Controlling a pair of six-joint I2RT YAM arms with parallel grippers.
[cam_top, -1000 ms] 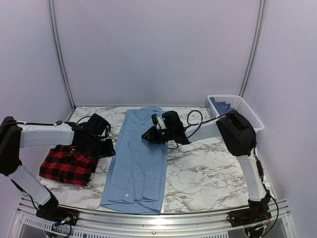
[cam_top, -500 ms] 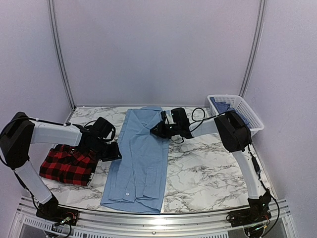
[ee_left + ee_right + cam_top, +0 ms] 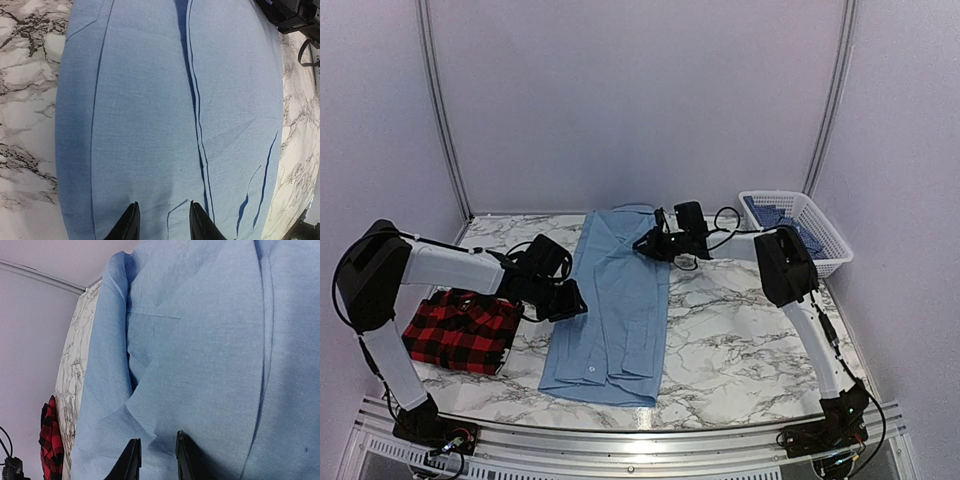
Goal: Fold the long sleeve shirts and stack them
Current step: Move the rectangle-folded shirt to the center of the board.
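The table has a white marble top with grey veins and a metal rail along its near edge. A blue shirt lies flat on it just left of the middle, folded into a long narrow strip that runs from the far edge towards the near one, collar end farthest away. A red-and-black plaid shirt lies folded near the left edge, apart from the blue one. A white plastic basket stands at the far right corner.

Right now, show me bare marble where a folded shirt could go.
Free: the marble between the blue shirt and the right arm, near of the basket. Crowded: the left side, plaid shirt beside the left arm.
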